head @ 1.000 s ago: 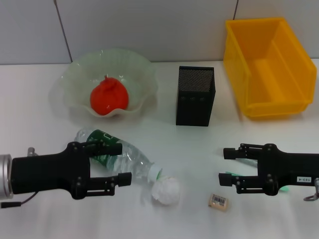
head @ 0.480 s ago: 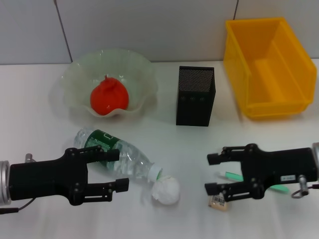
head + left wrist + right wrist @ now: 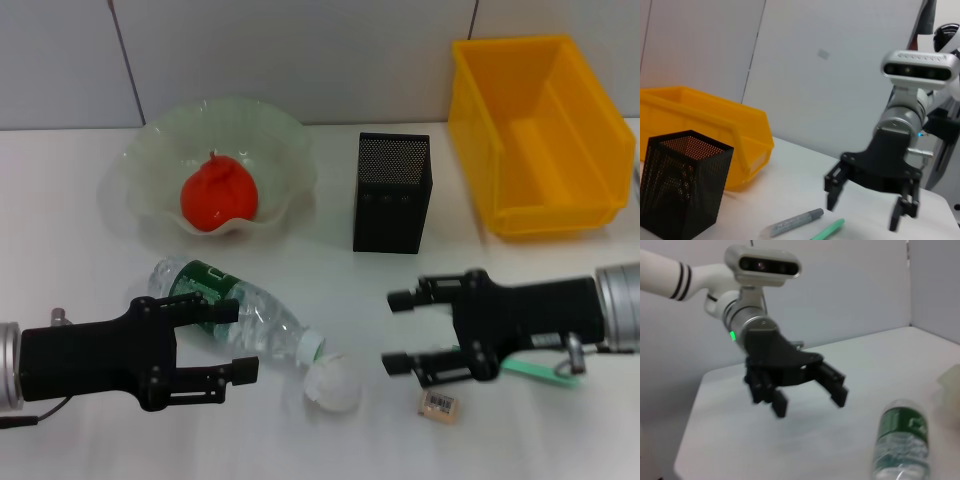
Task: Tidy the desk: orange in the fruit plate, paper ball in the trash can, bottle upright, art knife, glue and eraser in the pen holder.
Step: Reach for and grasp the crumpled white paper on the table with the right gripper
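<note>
I've got the orange [image 3: 217,194] sitting in the fruit plate [image 3: 150,150], far left. Bottle [image 3: 240,310] lies on its side near-left, cap twd the paper ball [image 3: 333,384], which sits just beside the cap. L gripper [image 3: 234,341] hovers at the bottle's near side, fingers apart, nothing held. R gripper [image 3: 398,331] is mid-desk w/ fingers spread, empty, just above-left of the eraser [image 3: 440,403]. A green pen [image 3: 535,368] pokes out under the R arm. Pen holder [image 3: 391,193] stands far center; trash can [image 3: 540,135] far right. L wrist view also shows a grey marker [image 3: 792,222] beside the green pen.
</note>
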### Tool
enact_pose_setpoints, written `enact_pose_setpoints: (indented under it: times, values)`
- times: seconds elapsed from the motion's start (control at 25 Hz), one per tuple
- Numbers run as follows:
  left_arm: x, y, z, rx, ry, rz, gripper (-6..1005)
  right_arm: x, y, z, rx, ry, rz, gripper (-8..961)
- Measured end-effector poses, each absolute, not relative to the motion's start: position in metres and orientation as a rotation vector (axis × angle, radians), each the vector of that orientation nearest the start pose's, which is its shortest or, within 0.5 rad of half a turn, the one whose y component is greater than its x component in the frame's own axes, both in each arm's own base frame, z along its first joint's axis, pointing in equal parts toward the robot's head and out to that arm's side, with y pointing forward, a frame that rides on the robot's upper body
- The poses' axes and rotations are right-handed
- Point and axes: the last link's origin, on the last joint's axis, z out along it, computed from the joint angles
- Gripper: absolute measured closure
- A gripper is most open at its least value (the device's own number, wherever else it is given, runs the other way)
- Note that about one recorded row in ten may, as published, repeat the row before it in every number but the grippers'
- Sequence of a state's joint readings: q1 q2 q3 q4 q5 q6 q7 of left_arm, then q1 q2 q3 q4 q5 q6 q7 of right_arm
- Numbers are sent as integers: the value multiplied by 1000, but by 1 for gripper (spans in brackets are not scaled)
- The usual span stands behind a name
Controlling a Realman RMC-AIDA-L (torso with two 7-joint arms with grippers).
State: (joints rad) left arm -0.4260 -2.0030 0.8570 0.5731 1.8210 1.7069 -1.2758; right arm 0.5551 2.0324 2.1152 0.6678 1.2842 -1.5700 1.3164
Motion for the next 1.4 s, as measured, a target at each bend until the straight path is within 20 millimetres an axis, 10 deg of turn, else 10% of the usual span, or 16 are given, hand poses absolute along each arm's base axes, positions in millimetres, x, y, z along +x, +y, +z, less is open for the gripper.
enact_pose_setpoints:
  times: [0.36,0.68,1.4]
  values:
    - [-276,291,4,-2898,-524,-760,203,201,353,-6,-2981,512,579,190]
    - [-277,298,-2,-2942,-472,-628,203,161,372,-13,-3106,700,19,191]
    - [-286,290,6,-2964,-478,-610,203,153,361,-76,-3120,382,-285,191]
